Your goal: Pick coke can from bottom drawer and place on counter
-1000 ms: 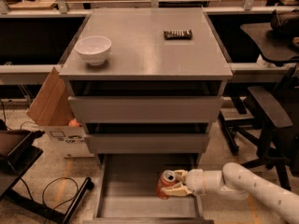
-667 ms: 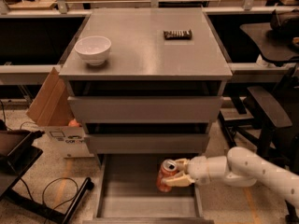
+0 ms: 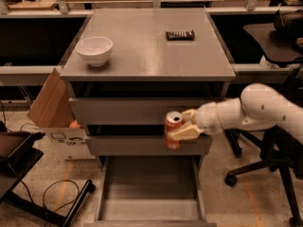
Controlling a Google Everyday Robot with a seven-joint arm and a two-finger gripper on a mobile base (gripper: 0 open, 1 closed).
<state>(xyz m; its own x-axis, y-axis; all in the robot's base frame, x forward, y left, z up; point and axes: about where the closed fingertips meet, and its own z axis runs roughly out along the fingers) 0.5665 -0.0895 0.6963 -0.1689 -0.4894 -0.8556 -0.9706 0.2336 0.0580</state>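
Above bottom drawer (image 3: 151, 190), pincer (image 3: 183, 125) around coke can (image 3: 171, 123)

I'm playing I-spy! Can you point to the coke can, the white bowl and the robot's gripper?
coke can (image 3: 172, 123): camera view, red side just below the lid.
white bowl (image 3: 94, 56): camera view, its outer wall.
gripper (image 3: 182, 125): camera view, midway between its fingertips, shut on the coke can above the bottom drawer (image 3: 151, 190).

Dim, warm light comes from overhead: a soft sheen on the counter (image 3: 147, 51), a small shadow under the white bowl (image 3: 94, 50), the bottom drawer (image 3: 150, 193) sunk in gloom, and the pale gripper (image 3: 182, 125), clasping the coke can (image 3: 172, 123) before the closed drawer fronts (image 3: 123, 110), catches the light.
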